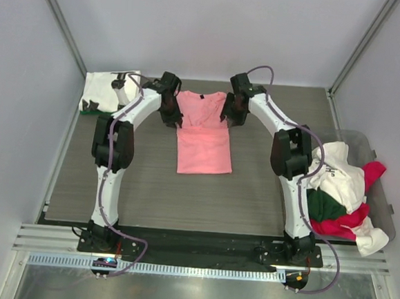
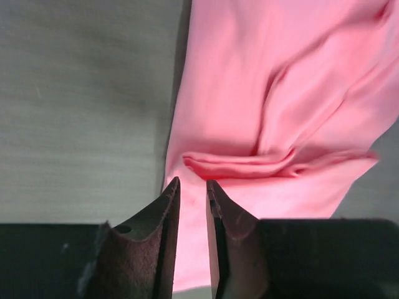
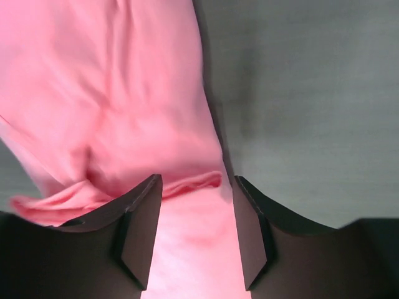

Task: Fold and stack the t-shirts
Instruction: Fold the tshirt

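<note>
A salmon-pink t-shirt (image 1: 203,141) lies flat mid-table, collar toward the far edge and its sides folded inward. My left gripper (image 1: 173,117) hangs over the shirt's left edge about halfway down. In the left wrist view its jaws (image 2: 192,182) stand a narrow gap apart with pink cloth (image 2: 274,93) showing between them. My right gripper (image 1: 232,114) is over the right edge about halfway down. In the right wrist view it (image 3: 197,180) is wide open over the pink cloth (image 3: 112,93), just short of a raised fold ridge.
A folded white tee with black print (image 1: 106,91) lies at the back left corner. A clear bin (image 1: 380,198) at the right holds a heap of white, dark green and red/magenta shirts (image 1: 339,191). Grey walls close in the table on three sides.
</note>
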`<state>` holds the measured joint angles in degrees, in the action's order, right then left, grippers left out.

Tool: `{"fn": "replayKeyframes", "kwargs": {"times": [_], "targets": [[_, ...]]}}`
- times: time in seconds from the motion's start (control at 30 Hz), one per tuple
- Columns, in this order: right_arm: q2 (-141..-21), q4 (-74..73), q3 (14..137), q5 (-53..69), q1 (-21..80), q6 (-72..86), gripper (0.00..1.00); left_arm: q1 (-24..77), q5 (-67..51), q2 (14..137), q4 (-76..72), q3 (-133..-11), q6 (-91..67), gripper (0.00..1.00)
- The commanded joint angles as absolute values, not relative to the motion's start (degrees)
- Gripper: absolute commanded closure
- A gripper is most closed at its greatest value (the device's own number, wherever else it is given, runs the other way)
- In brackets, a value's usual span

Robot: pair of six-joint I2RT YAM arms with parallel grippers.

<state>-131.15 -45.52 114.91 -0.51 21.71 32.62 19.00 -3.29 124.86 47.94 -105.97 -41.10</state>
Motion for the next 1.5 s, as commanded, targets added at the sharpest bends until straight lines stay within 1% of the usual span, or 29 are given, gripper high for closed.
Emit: {"fn": "replayKeyframes", "kwargs": {"times": [0.0, 0.03, 0.07, 0.1, 0.17, 0.2, 0.23, 0.27, 0.3, 0.33, 0.37, 0.4, 0.47, 0.5, 0.6, 0.7, 0.83, 1.2, 1.3, 1.47], "targets": [[-136.4, -55.0, 138.6, 3.0, 19.0, 30.9, 0.44, 14.7, -8.0, 131.0, 59.6, -122.3, -40.1, 0.75], [-136.7, -56.8, 141.6, 2.9, 18.9, 30.5, 0.44, 14.6, -7.1, 131.7, 62.2, -129.7, -39.6, 0.74], [-135.9, -57.7, 142.5, 3.0, 19.1, 30.3, 0.44, 14.7, -6.2, 131.4, 64.7, -131.0, -39.0, 0.73], [-131.6, -57.2, 138.3, 3.2, 19.3, 30.3, 0.45, 14.7, -5.5, 128.1, 64.3, -130.3, -38.8, 0.72], [-125.9, -54.2, 129.3, 3.2, 20.1, 30.2, 0.44, 14.6, -5.4, 122.8, 59.4, -120.1, -39.2, 0.68], [-119.2, -50.1, 118.7, 3.3, 20.4, 30.4, 0.44, 14.8, -6.0, 116.5, 57.1, -115.8, -40.2, 0.66], [-116.3, -48.2, 113.3, 3.9, 20.5, 30.8, 0.44, 14.7, -6.6, 113.8, 54.8, -111.2, -40.8, 0.64], [-113.1, -44.9, 108.2, 4.1, 20.5, 31.7, 0.44, 14.9, -6.9, 110.8, 50.7, -101.8, -41.4, 0.64], [-110.5, -43.3, 98.9, 4.3, 20.6, 32.2, 0.44, 15.2, -7.3, 108.3, 49.0, -97.9, -41.8, 0.64], [-105.4, -41.9, 94.4, 4.7, 20.6, 32.6, 0.44, 15.5, -7.5, 103.7, 47.5, -93.6, -42.5, 0.63], [-103.3, -38.9, 90.2, 5.9, 20.6, 33.5, 0.44, 15.8, -7.6, 101.8, 45.2, -87.1, -42.8, 0.62], [-101.4, -37.5, 82.6, 6.8, 20.6, 33.8, 0.44, 16.7, -7.6, 100.0, 44.0, -83.5, -43.1, 0.54], [-96.9, -33.9, 76.4, 9.7, 20.6, 34.5, 0.45, 17.7, -7.8, 94.6, 40.0, -77.9, -43.9, 0.47], [-95.6, -32.7, 71.2, 10.9, 20.6, 35.3, 0.46, 18.8, -7.9, 92.8, 38.6, -72.3, -44.2, 0.44], [-92.9, -28.1, 63.6, 15.6, 20.6, 36.5, 0.47, 20.0, -8.6, 87.8, 34.0, -64.1, -46.1, 0.43], [-91.8, -25.9, 59.2, 16.2, 20.8, 37.1, 0.48, 20.4, -9.8, 85.1, 30.4, -57.9, -48.2, 0.43], [-92.5, -23.3, 56.2, 16.6, 20.9, 37.5, 0.49, 21.4, -10.4, 83.9, 26.6, -53.5, -49.8, 0.44], [-97.4, -18.8, 53.9, 17.7, 20.9, 37.7, 0.53, 23.7, -10.1, 86.0, 22.4, -49.9, -51.6, 0.49], [-98.3, -18.5, 53.7, 18.0, 20.9, 37.5, 0.55, 24.3, -10.0, 86.9, 21.3, -49.1, -52.1, 0.51], [-99.3, -17.2, 52.6, 18.8, 20.9, 37.4, 0.65, 25.7, -10.0, 89.3, 19.1, -48.3, -53.5, 0.54]]}}
